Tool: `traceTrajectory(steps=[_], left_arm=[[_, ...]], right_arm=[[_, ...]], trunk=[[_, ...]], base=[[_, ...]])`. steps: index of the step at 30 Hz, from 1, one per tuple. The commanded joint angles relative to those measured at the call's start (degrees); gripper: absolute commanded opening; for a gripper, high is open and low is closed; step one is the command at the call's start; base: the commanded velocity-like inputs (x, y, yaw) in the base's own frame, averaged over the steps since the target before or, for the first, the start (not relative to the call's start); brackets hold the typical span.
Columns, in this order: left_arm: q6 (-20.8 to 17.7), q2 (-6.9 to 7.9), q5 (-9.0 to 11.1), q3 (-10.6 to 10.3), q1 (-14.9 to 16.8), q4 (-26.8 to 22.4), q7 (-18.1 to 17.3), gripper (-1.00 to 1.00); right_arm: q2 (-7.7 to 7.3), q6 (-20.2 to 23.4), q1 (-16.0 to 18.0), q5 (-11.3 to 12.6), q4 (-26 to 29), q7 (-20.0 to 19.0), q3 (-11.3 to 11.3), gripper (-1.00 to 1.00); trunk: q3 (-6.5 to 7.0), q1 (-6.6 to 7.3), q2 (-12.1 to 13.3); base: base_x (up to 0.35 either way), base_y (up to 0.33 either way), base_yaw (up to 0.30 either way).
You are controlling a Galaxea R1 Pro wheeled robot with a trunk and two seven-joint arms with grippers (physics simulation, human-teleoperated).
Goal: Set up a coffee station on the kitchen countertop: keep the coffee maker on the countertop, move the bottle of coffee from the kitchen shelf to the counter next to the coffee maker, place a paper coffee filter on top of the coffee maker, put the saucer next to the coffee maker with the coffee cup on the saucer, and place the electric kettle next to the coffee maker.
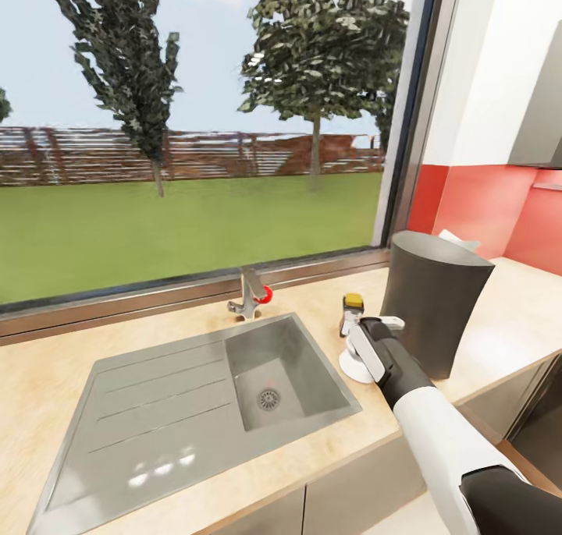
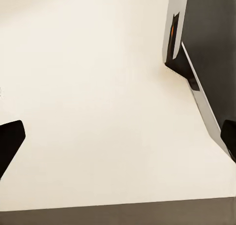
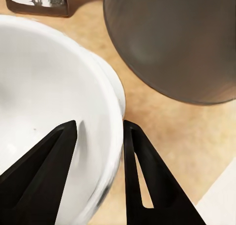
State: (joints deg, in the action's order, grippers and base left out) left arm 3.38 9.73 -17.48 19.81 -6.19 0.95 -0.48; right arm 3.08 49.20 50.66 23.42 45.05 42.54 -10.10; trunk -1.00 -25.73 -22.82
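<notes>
**Right gripper pinches the cup's rim beside the coffee maker**

The right gripper (image 3: 98,131), two black tapered fingers, straddles the wall of the small plain white round coffee cup (image 3: 44,102): one finger sits inside the bowl, the other outside against the rim, so the jaws are closed onto the cup's wall. In the head view the same gripper (image 1: 365,346) hangs over the flat white round saucer (image 1: 353,368), which lies on the long light beige wood-look kitchen countertop (image 1: 47,379), just beside the tall dark grey wedge-shaped coffee maker (image 1: 437,309). The cup is right over the saucer; whether it rests on it I cannot tell. A whitish paper coffee filter (image 1: 460,242) pokes up from the top of the coffee maker. The small dark bottle of coffee (image 1: 352,313) with its yellow-orange lid stands on the counter close behind the saucer, near the coffee maker. To their left are a stainless steel sink (image 1: 265,379) with a drainboard and a metal tap (image 1: 250,293) with a red mark, below a wide window.

The left gripper's dark fingertips (image 2: 10,141) appear at the edges of the left wrist view, spread wide apart with nothing between them, above a pale cream surface.
</notes>
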Motion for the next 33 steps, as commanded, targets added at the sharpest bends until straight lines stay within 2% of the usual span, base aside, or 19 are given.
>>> traceTrajectory(steps=[1,23,29,33], left_arm=[[0.31,0.03,-0.54,0.49,0.04,0.1,-0.05,1.0],[0.31,0.03,-0.54,0.49,0.04,0.1,-0.05,1.0],[0.31,0.03,-0.54,0.49,0.04,0.1,-0.05,1.0],[0.31,0.03,-0.54,0.49,0.04,0.1,-0.05,1.0]], right_arm=[[-0.02,0.1,0.06,0.58,0.04,0.54,-0.18,-1.0],[0.29,-0.07,0.05,0.58,-1.37,0.55,-0.1,-1.0],[0.27,-5.54,0.06,0.58,-5.97,0.52,-0.14,-1.0],[0.26,-6.98,0.06,0.58,-6.92,-0.97,-0.14,-1.0]], trunk=[[-0.1,-0.06,-0.11],[-0.1,-0.06,-0.11],[-0.1,-0.06,-0.11],[-0.1,-0.06,-0.11]], base=[[0.197,0.0,0.0],[0.024,0.0,0.0],[0.0,0.0,0.0],[0.0,0.0,0.0]])
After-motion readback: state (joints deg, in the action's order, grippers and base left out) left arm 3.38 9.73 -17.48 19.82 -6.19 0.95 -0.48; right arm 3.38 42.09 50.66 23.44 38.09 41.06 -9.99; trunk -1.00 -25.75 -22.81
